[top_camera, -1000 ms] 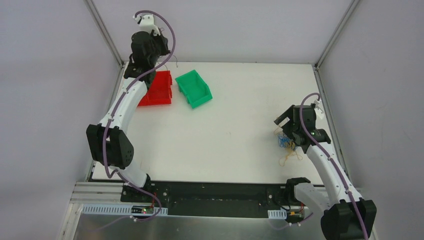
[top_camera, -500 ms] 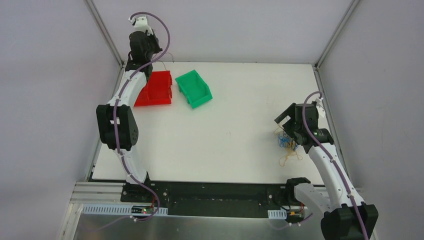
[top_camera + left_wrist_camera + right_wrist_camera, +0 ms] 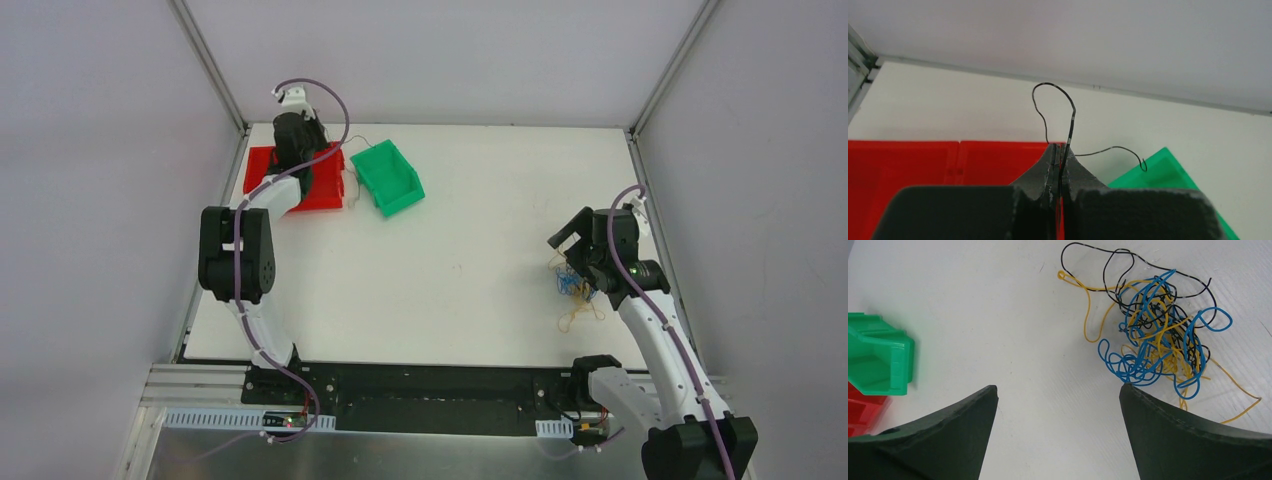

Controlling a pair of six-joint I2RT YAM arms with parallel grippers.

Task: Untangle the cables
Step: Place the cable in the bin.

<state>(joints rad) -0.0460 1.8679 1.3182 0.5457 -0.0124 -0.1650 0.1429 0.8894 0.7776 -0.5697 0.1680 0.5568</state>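
A tangled clump of blue, yellow and black cables [image 3: 1158, 332] lies on the white table at the right, also in the top view [image 3: 572, 285]. My right gripper [image 3: 1058, 390] is open and empty, hovering just left of the clump [image 3: 572, 250]. My left gripper [image 3: 1061, 147] is shut on a thin black cable [image 3: 1070, 112] that loops up from the fingertips and trails right toward the green bin. In the top view the left gripper [image 3: 300, 165] is over the red bin.
A red bin [image 3: 262, 172] and a green bin [image 3: 388, 178] stand at the back left of the table [image 3: 470, 250]. Both show in the left wrist view, red [image 3: 923, 165] and green [image 3: 1168, 172]. Frame posts stand at the back corners.
My left arm has swung down and forward from the back wall to over the red bin, carrying the black cable. The right arm has barely moved.
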